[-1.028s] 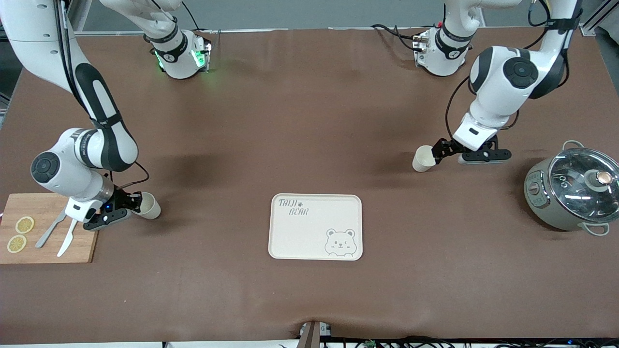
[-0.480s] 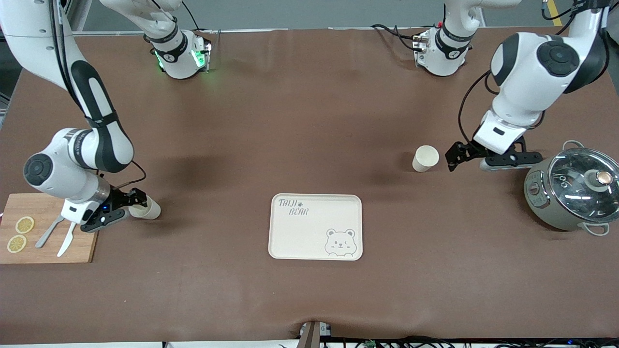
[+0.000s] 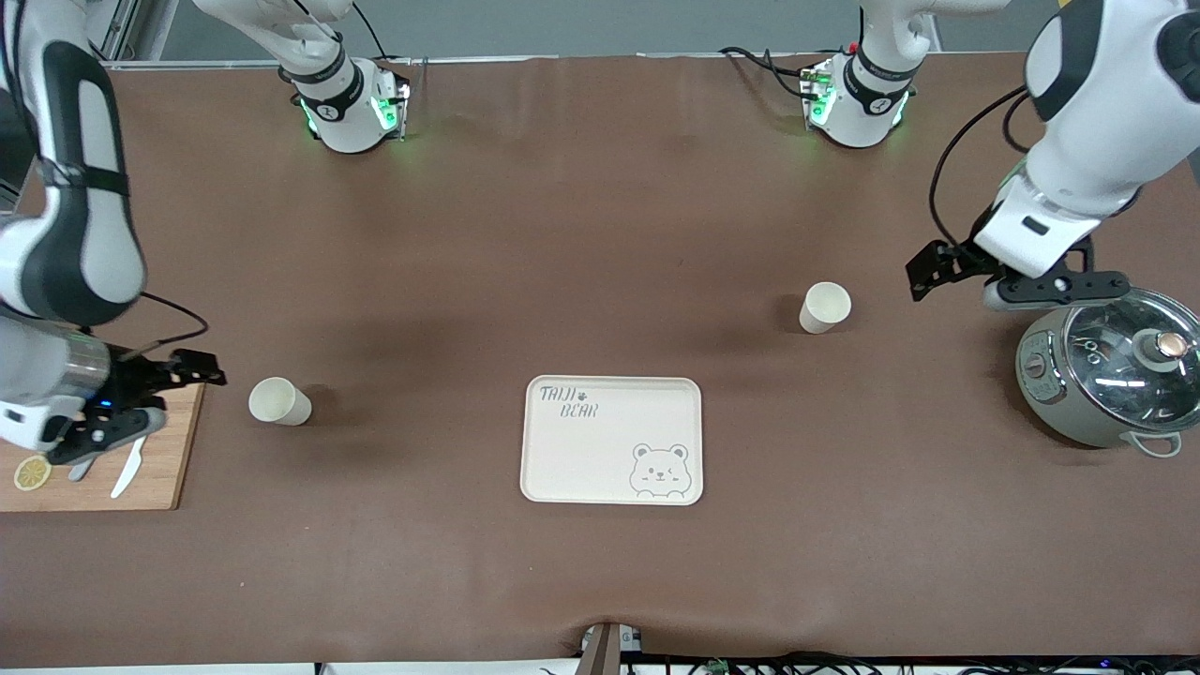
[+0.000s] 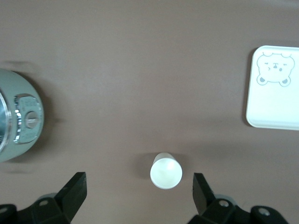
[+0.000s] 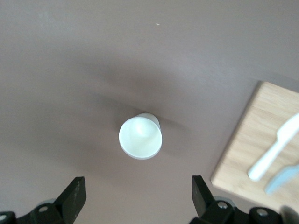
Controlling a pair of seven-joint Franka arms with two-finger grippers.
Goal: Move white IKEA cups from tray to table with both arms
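Two white IKEA cups stand upright on the brown table mat, both free. One cup point(image 3: 279, 401) point(image 5: 140, 137) is toward the right arm's end, beside the cutting board. The other cup point(image 3: 826, 307) point(image 4: 166, 171) is toward the left arm's end, beside the pot. My right gripper point(image 3: 178, 389) point(image 5: 138, 196) hangs open over the board's edge, apart from its cup, with nothing between its fingers. My left gripper point(image 3: 947, 277) point(image 4: 138, 193) is also open and empty, raised above the mat between its cup and the pot.
A cream bear tray point(image 3: 611, 441) point(image 4: 275, 88) lies mid-table, nearer the front camera than both cups. A grey lidded pot point(image 3: 1111, 370) point(image 4: 18, 121) sits at the left arm's end. A wooden cutting board point(image 3: 159, 469) point(image 5: 261, 144) with cutlery and two lemon slices lies at the right arm's end.
The right gripper opened, let go of its cup and drew back over the board. The left gripper backed away from its cup toward the pot and rose. Both cups stayed put.
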